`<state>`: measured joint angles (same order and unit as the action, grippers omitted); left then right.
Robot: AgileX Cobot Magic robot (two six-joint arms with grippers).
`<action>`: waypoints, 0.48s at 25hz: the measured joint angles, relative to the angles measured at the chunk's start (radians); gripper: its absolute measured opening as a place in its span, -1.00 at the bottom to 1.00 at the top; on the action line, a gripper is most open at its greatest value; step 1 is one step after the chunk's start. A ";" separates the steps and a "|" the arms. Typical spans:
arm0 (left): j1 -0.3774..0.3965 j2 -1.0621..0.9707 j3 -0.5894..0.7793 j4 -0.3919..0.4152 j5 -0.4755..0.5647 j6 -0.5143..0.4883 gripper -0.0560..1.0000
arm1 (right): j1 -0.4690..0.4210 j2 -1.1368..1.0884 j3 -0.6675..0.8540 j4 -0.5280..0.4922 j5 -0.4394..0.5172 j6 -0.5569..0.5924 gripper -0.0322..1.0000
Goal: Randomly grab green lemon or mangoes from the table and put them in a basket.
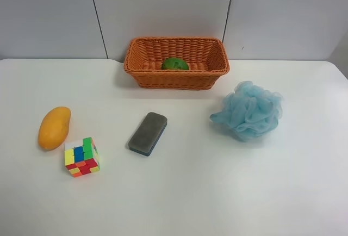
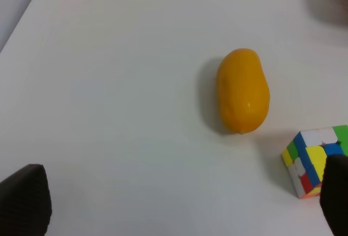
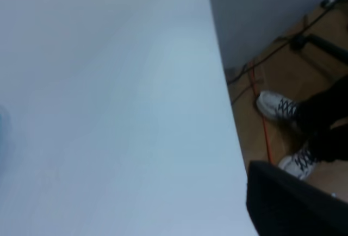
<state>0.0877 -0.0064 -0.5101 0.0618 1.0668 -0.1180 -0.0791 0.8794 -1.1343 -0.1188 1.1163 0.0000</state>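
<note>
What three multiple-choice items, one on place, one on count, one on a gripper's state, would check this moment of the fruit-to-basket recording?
1. Where is the green lemon?
A. inside the basket
B. beside the eraser
C. on the sponge

2. How many fruits lie on the bare table?
A. none
B. one
C. three

3. How does the left gripper stand?
A. shut on the mango
B. shut on the cube
C. open, holding nothing

Key: 1 A, it shows within the wicker walls. 2 B, only the mango, next to the puzzle cube. 3 C, in the left wrist view its fingertips stand wide apart with bare table between them.
</note>
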 joint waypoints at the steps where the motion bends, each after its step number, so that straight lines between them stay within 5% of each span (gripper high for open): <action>1: 0.000 0.000 0.000 0.000 0.000 0.000 0.99 | -0.002 -0.059 0.037 0.010 -0.006 0.000 0.98; 12: 0.000 0.000 0.000 0.000 0.000 0.000 0.99 | -0.006 -0.576 0.438 0.134 -0.028 -0.022 0.98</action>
<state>0.0877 -0.0064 -0.5101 0.0618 1.0668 -0.1180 -0.0850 0.3038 -0.6966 0.0151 1.0885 -0.0215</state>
